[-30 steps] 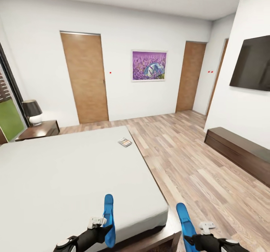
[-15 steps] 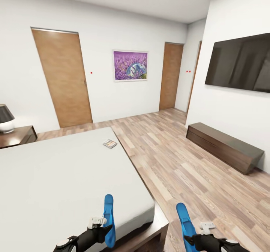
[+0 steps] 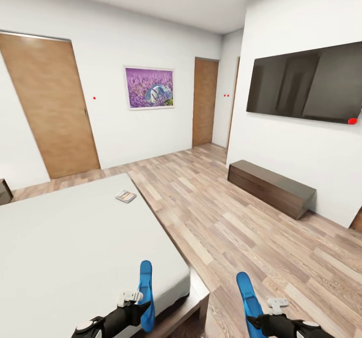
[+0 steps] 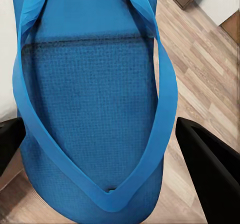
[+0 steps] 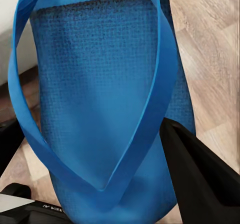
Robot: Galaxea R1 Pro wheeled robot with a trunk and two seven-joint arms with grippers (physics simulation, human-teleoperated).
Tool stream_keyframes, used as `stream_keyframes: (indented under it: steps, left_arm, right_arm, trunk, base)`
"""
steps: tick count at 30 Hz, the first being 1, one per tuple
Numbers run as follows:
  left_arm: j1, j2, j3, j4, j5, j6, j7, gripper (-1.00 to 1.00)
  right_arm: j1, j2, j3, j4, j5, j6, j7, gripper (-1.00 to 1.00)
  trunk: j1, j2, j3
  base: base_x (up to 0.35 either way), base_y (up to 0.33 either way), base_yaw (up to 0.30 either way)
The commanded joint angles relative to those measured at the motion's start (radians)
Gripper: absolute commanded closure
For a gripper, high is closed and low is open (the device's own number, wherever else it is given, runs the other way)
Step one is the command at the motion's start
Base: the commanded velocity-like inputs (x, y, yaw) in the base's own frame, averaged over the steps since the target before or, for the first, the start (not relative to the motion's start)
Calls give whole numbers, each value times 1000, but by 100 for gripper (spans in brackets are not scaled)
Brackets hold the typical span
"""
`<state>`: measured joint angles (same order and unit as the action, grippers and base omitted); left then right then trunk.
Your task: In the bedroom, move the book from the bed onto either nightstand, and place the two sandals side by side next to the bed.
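Note:
In the head view, the pale bed (image 3: 75, 242) lies at the left, and the book (image 3: 125, 196) rests near its far right edge. A corner of the dark nightstand (image 3: 4, 192) shows at the left border. My left gripper (image 3: 140, 312) is shut on a blue sandal (image 3: 146, 292) that stands upright over the bed's near corner. My right gripper (image 3: 257, 320) is shut on the second sandal (image 3: 247, 298), held over the floor beside the bed. The wrist views show each sandal (image 4: 95, 109) (image 5: 105, 84) up close, between black fingers (image 4: 210, 174) (image 5: 200, 179).
Wood-plank floor (image 3: 236, 227) stretches to the right of the bed. A low dark cabinet (image 3: 271, 187) stands against the right wall under a large TV (image 3: 306, 84). Two wooden doors (image 3: 50, 106) (image 3: 205, 101) and a purple painting (image 3: 149, 87) are on the far wall.
The camera has swung to the right, so the whole scene has slid left; the lamp and most of the nightstand left the picture. Both grippers still hold their sandals as before.

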<state>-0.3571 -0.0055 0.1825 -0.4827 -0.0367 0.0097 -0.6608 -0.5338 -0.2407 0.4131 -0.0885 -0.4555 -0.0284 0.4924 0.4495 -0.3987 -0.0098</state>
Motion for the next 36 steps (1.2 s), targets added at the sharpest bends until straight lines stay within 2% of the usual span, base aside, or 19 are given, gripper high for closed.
stream_keyframes:
  steps: [1,13,36]
  left_arm:
    - [0,-1,6,0,-3,1,-7,100]
    - [0,-1,6,0,-2,-1,-6,100]
    - [0,-1,7,0,-2,-1,-6,100]
  right_arm:
    - [-1,0,7,1,-9,-2,2,100]
    - [-1,0,7,1,-9,-2,0,100]
    - [-1,0,7,1,-9,-2,0,100]
  trunk:
    - [0,-1,-1]
    - [0,-1,-1]
    - [0,-1,-1]
  base:
    - [0,0,-300]
    - [102,0,-300]
    - [5,0,-300]
